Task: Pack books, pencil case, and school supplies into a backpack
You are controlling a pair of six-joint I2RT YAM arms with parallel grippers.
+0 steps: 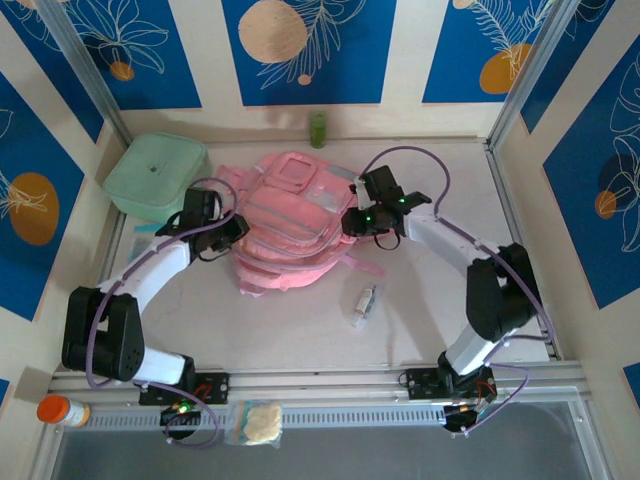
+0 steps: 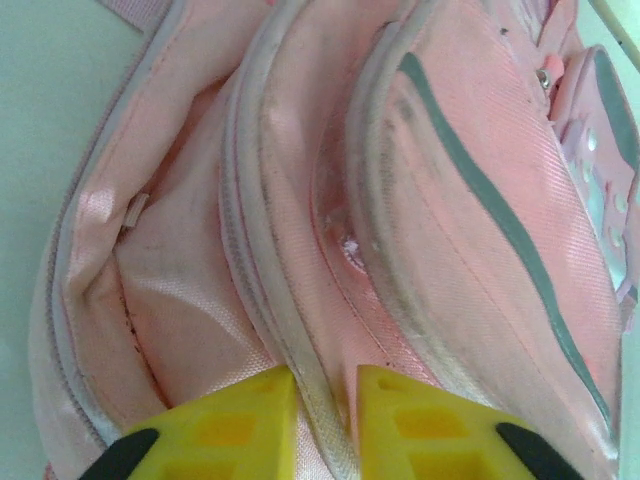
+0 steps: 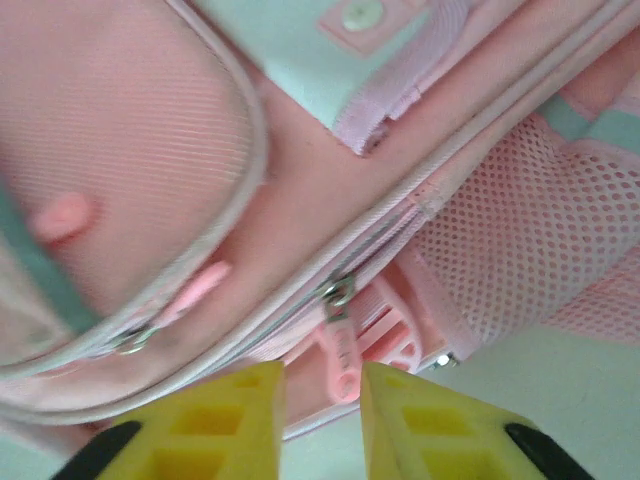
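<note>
The pink backpack [image 1: 290, 225] lies flat in the middle of the table. My left gripper [image 1: 226, 236] is at its left edge. In the left wrist view that gripper [image 2: 325, 378] stands slightly open, astride the grey piped rim [image 2: 300, 340] beside an open compartment [image 2: 170, 300]. My right gripper [image 1: 353, 222] is at the bag's right side. In the right wrist view it [image 3: 322, 372] is slightly open, and a pink zipper pull [image 3: 343, 350] hangs loose between its fingers. A small clear-grey piece [image 1: 365, 303] lies on the table near the bag. The books and pencil case are out of view.
A mint-green lidded box [image 1: 157, 177] sits at the back left and a small green bottle [image 1: 318, 128] stands by the back wall. An orange-capped bottle [image 1: 62, 410] and a clear bag of pale stuff [image 1: 256, 422] rest on the front rail.
</note>
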